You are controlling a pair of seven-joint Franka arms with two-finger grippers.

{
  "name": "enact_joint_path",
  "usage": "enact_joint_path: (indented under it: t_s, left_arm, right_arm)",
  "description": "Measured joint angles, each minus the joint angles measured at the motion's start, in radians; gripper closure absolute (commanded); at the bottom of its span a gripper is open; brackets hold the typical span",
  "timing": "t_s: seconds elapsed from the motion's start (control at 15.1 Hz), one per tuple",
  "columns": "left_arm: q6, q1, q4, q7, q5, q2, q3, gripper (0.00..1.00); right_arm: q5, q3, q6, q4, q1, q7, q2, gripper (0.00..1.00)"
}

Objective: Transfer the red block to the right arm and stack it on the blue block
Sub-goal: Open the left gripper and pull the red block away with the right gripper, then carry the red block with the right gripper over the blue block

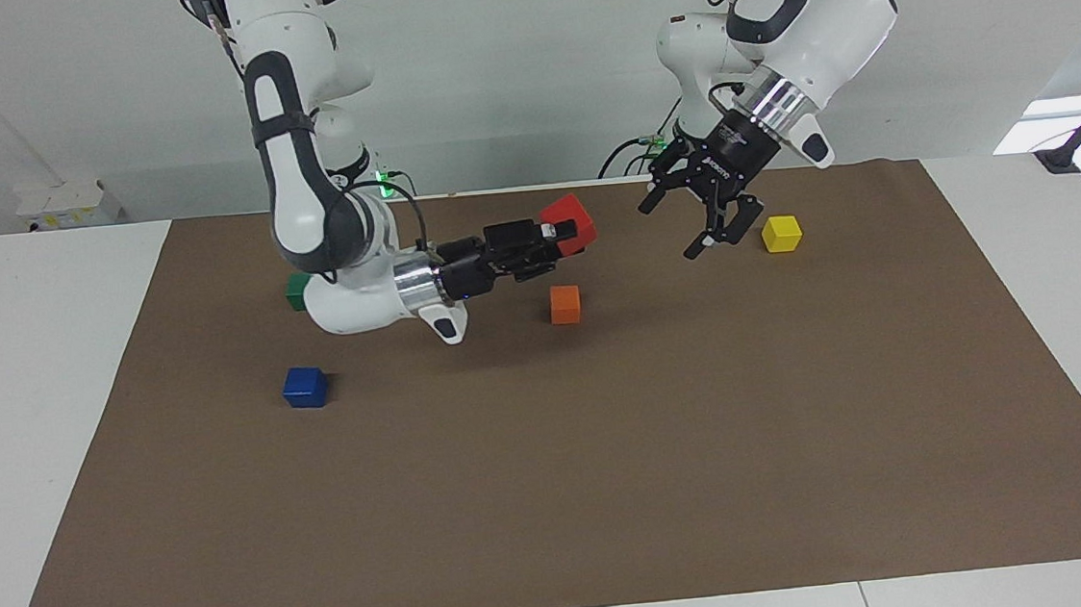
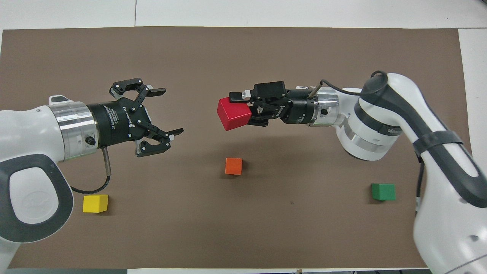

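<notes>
Small bright red cube (image 1: 569,221) tilted in the air, mid-surface; small deep blue cube (image 1: 305,387) flat, toward the right arm's edge.

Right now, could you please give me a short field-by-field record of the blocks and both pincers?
red block: held in the air by the right pincer, above the mat
left pincer: open, holding nothing, over the mat
blue block: on the mat, nothing on it, at the right arm's end
orange block: on the mat, mid-table
yellow block: at the left arm's end
green block: at the right arm's end
</notes>
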Motion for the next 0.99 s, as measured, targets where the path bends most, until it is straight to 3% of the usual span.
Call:
enact_joint_path:
  t_s: [0.26, 0.53, 0.73, 0.99]
  left_arm:
    - [-0.066, 0.095, 0.005, 0.250, 0.171, 0.001, 0.003, 0.00]
    - [-0.178, 0.249, 0.033, 0.565, 0.275, 0.002, 0.010, 0.00]
    - [-0.265, 0.256, 0.094, 0.751, 0.494, 0.021, 0.003, 0.00]
    - [-0.508, 0.253, 0.237, 1.158, 0.692, 0.090, -0.006, 0.00]
  right_arm:
    - [-0.418, -0.005, 0.029, 0.095, -0.117, 0.262, -0.099, 1.00]
    - [-0.829, -0.007, 0.028, 0.191, -0.202, 0.299, -0.106, 1.00]
    - [-1.175, -0.007, 0.039, 0.273, -0.209, 0.312, -0.103, 1.00]
    - [-1.571, -0.004, 0.068, 0.319, -0.194, 0.332, -0.101, 1.00]
